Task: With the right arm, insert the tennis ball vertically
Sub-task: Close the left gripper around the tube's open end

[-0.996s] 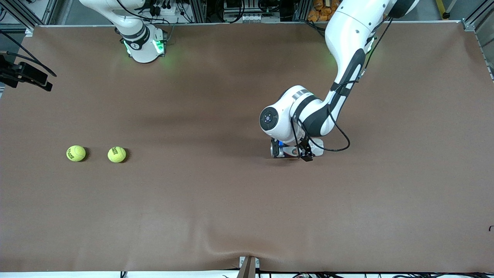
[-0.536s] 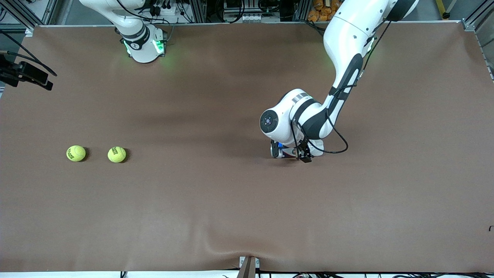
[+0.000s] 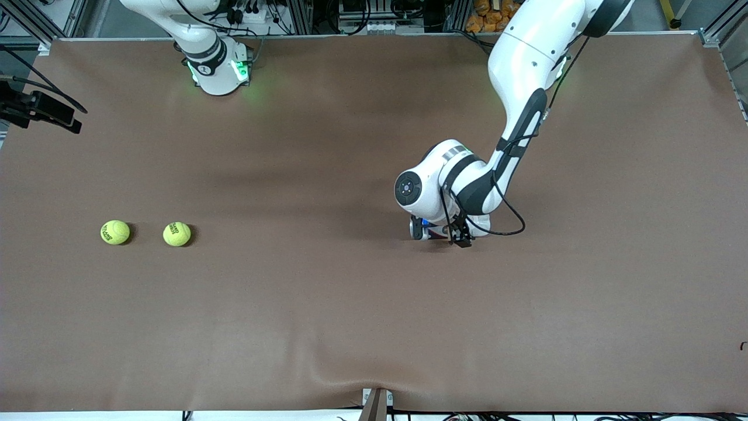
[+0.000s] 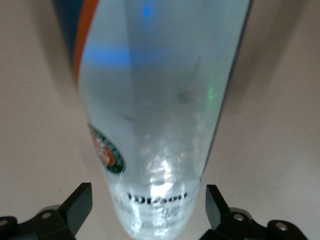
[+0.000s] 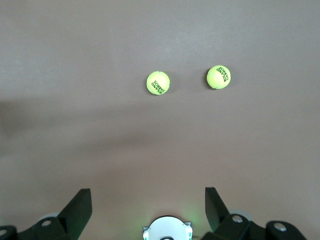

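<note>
Two yellow tennis balls [image 3: 115, 232] [image 3: 176, 234] lie side by side on the brown table toward the right arm's end; the right wrist view shows them as well [image 5: 158, 83] [image 5: 218, 77]. My right gripper [image 5: 146, 191] hangs high over its own base [image 3: 217, 73], open and empty, well away from the balls. My left gripper [image 3: 439, 233] is low at mid-table, open. Its fingers [image 4: 80, 200] straddle a clear plastic ball can [image 4: 160, 115] with an orange and blue label, with a gap on each side. The left wrist hides most of the can in the front view.
A brown mat [image 3: 327, 316] covers the whole table. A dark device with cables [image 3: 41, 110] sticks in at the edge by the right arm's end. A small bracket [image 3: 375, 403] sits at the edge nearest the front camera.
The left arm's forearm and wrist have shifted slightly and sunk a little over the can. The balls have not moved. Both grippers stay open.
</note>
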You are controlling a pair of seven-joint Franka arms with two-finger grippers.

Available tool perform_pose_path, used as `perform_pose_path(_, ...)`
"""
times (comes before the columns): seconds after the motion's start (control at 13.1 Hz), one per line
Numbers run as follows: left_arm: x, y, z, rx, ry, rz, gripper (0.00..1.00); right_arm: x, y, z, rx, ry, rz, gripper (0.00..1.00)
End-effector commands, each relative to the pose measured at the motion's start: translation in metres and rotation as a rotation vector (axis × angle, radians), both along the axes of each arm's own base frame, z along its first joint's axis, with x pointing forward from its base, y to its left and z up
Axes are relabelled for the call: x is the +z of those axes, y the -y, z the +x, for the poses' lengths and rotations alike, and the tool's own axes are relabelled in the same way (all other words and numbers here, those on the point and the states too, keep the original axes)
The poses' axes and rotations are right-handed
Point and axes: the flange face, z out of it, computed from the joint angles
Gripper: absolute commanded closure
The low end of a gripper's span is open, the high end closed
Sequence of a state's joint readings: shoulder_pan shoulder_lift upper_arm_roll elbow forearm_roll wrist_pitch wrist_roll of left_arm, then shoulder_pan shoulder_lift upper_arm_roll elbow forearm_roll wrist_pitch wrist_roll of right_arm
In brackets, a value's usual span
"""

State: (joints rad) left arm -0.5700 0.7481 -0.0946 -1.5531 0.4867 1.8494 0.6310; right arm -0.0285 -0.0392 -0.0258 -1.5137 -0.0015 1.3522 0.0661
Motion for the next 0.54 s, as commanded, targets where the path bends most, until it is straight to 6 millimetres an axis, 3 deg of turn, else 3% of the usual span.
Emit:
perform_pose_path(0.0, -0.009, 0.000, 0.004, -0.013, 0.009, 0.004, 0.00, 0.005, 0.005, -0.001, -0.001, 0.001, 0.016, 0.00)
perform_pose_path(0.23, -0.015, -0.012, 0.012, -0.002, 0.012, -0.005, 0.00, 0.004, 0.005, -0.001, -0.001, -0.001, 0.016, 0.00)
perform_pose_path(0.46, -0.024, -0.008, 0.007, -0.009, 0.003, 0.000, 0.00, 0.005, 0.004, -0.001, 0.001, 0.001, 0.018, 0.00)
